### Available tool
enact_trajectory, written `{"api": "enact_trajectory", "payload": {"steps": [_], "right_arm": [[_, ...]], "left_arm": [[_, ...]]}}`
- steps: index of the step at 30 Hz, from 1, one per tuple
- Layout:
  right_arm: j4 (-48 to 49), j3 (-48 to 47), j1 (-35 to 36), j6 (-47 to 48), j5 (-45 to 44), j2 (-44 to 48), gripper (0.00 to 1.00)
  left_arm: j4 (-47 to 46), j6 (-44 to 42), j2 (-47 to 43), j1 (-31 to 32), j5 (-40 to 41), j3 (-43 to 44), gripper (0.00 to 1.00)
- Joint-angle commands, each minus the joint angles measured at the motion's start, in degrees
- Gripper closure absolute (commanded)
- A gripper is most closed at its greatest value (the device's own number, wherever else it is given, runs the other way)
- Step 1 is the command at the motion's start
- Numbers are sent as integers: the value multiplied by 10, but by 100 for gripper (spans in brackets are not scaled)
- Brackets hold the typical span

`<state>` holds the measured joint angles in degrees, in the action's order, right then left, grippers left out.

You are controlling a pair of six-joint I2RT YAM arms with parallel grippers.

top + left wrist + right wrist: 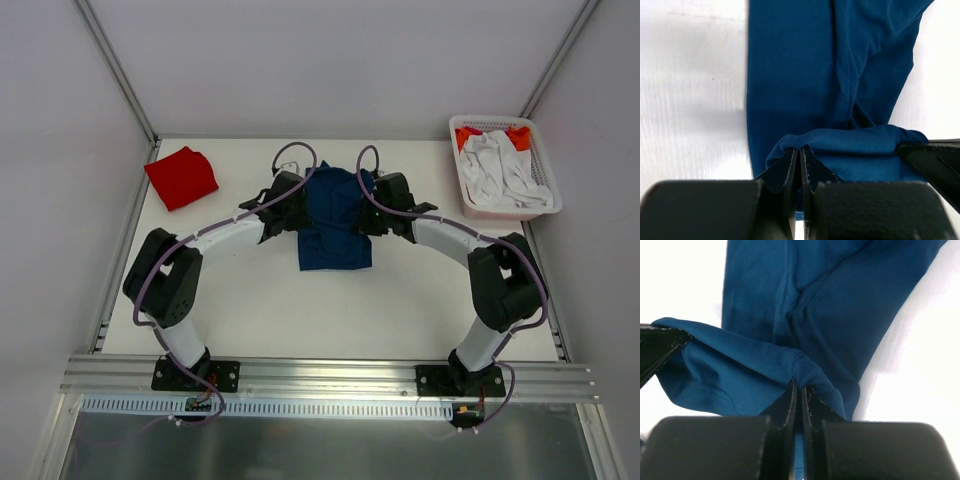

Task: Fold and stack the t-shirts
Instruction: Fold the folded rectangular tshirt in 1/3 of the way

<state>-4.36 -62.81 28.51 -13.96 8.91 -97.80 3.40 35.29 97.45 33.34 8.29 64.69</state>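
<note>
left arm [225,235]: white tube links, bulky black joint housings | right arm [440,236]: same white-and-black build | cables [296,145]: purple-grey, one looped at each wrist | bases [195,375]: flat black bolted plates | fingers [790,172]: thin, flat, glossy black blades

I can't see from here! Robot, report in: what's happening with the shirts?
Left fingers and right fingers both shut on navy shirt. Red shirt folded, far left. Nothing blocking.
</note>
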Motion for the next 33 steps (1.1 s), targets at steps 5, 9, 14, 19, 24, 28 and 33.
{"api": "enact_trajectory", "payload": {"steps": [5,9,14,19,24,28,33], "right_arm": [[5,-43,-25,15,19,-34,100],[4,-51,-29,13,27,-55,96],[5,-57,-32,10,30,-72,56],[4,-65,-34,10,31,-80,45],[2,-72,-36,9,33,-72,44],[-20,-94,-36,16,29,-62,44],[-52,-132,-40,37,14,-44,44]], "left_arm": [[-15,-34,72,-25,-49,81,100],[-14,-37,104,-34,-69,109,99],[-14,-41,129,-42,-79,116,35],[-14,-43,140,-51,-81,120,1],[-13,-44,128,-57,-81,111,1],[-12,-38,110,-59,-81,93,1],[-10,-36,62,-58,-65,50,1]]}}
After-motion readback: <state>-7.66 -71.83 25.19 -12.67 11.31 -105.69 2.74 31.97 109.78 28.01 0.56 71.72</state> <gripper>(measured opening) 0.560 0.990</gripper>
